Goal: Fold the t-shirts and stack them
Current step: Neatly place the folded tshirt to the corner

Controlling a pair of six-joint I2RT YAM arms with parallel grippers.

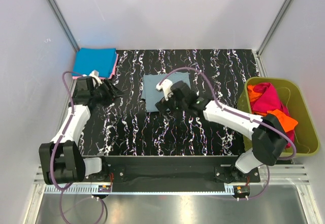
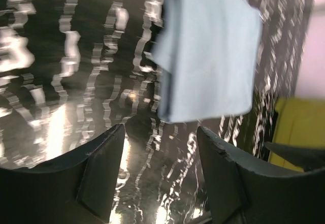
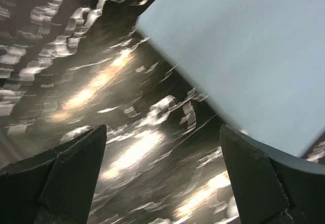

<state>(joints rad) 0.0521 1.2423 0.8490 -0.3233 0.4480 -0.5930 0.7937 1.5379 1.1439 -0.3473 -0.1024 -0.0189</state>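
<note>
Right gripper (image 3: 162,130) is hanging low over the table (image 1: 132,127) with its jaws spread wide and nothing between them, just beside an edge of the grey-blue t-shirt (image 3: 244,56). Left gripper (image 2: 160,128) is also standing open and empty, hovering well off to the left of that shirt and facing across at it. I am seeing the grey-blue t-shirt lying flat at the middle of the table, folded into a neat rectangle and held by neither arm. At the far left corner a bright blue t-shirt (image 1: 95,60) is sitting folded on top of a pink t-shirt (image 1: 116,64), and I am taking that as the stack. A magenta t-shirt (image 1: 264,98) and an orange t-shirt (image 1: 282,120) are lying crumpled in the olive-green tub (image 1: 304,150) on the right.

I am judging the folded shirt to be light, soft and limp, so it will be sagging and coming unfolded if lifted by one layer or one corner. I am thinking the safe hold is pinching through all the layers at an edge, ideally at two opposite edges with both arms, keeping it level on the way to the stack
</note>
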